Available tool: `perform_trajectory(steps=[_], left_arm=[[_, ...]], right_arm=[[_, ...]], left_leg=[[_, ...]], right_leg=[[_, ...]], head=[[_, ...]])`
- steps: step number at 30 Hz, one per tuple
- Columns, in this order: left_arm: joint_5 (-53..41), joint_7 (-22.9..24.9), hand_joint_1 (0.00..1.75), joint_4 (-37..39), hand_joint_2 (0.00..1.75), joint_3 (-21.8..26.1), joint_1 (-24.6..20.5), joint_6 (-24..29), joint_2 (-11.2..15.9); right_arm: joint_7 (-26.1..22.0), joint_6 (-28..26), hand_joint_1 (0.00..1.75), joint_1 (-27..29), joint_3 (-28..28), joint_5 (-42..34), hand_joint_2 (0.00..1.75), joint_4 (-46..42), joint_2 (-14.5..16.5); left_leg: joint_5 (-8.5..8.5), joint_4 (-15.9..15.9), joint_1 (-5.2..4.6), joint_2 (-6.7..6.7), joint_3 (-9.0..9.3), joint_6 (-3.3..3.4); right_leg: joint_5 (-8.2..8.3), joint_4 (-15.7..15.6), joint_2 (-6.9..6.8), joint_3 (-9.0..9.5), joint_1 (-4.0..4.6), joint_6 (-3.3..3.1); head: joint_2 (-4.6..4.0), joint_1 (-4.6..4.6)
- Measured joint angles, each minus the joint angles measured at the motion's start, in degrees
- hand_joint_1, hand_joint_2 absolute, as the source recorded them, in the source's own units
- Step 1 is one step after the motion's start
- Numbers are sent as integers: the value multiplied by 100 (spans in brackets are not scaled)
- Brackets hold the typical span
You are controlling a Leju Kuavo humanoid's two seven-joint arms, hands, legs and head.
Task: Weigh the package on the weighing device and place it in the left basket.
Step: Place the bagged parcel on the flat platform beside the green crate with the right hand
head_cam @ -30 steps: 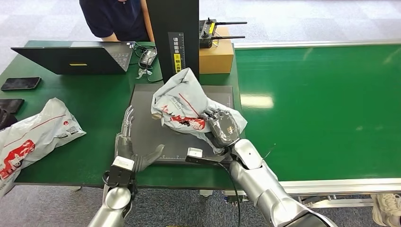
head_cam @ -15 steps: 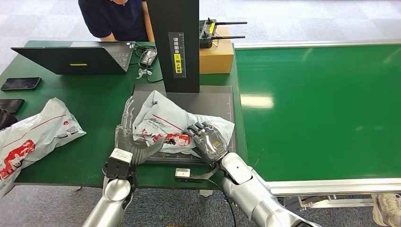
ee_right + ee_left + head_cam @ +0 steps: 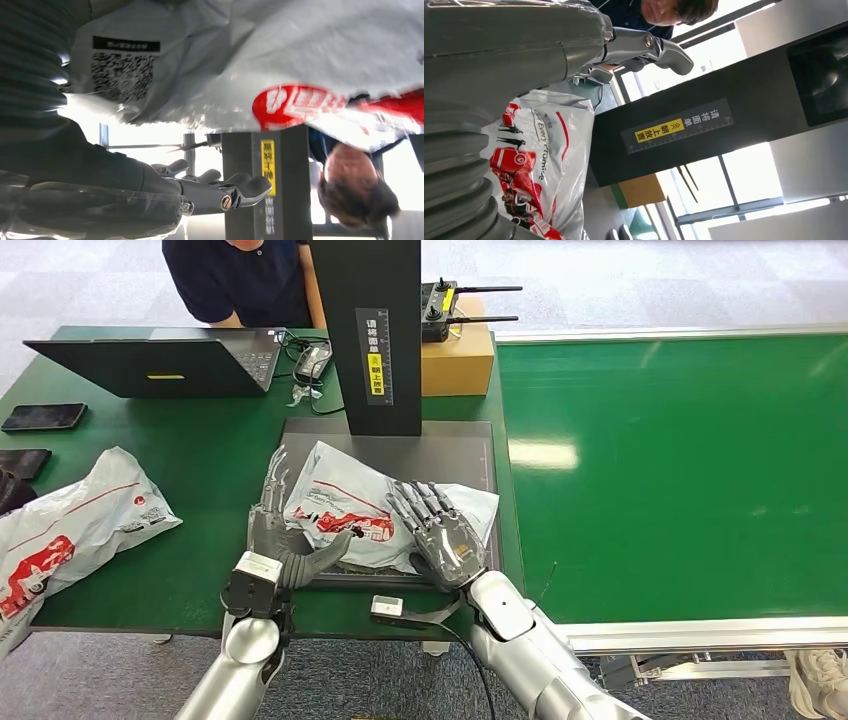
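Dark scale platform [image 3: 470, 445] sits mid-frame under the black post [image 3: 368, 330], grey package [image 3: 350, 505] lying flat on it at center, right hand [image 3: 440, 532] spread open resting on its right end, left hand [image 3: 283, 530] open-fingered touching its left edge, neither gripping.

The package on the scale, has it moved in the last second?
Yes. The package has dropped away from the black post toward the robot, now lying flat on the scale plate.
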Motion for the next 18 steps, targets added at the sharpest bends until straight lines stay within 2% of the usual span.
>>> perform_trajectory(steps=[3,7,9,13,18], left_arm=[[12,0,0,22,175,-24,0,22,8],[19,0,0,40,175,-41,3,51,13],[35,0,0,46,175,-48,4,92,15],[74,0,0,49,175,-51,21,219,33],[63,0,0,49,175,-52,93,331,64]], right_arm=[[-434,-1,0,222,-248,-140,175,-471,-14],[-1675,-2,0,562,-964,-643,175,-1205,144],[-2078,-1,0,678,-1324,-1154,175,-1473,249],[-2236,-7,0,763,-1544,-2817,175,-1753,295],[-2257,-9,0,774,-1301,-4597,175,-1757,165]], left_leg=[[0,0,0,-1,-1,0],[0,0,0,-1,-2,0],[0,0,0,-2,-2,0],[0,-1,0,3,-1,0],[0,0,0,2,-1,0]], right_leg=[[0,0,-1,0,0,0],[-1,0,-1,-1,0,0],[-1,0,-2,0,0,0],[0,0,3,0,0,-1],[0,0,2,0,0,-1]], head=[[0,-1],[0,0],[0,0],[0,1],[0,0]])
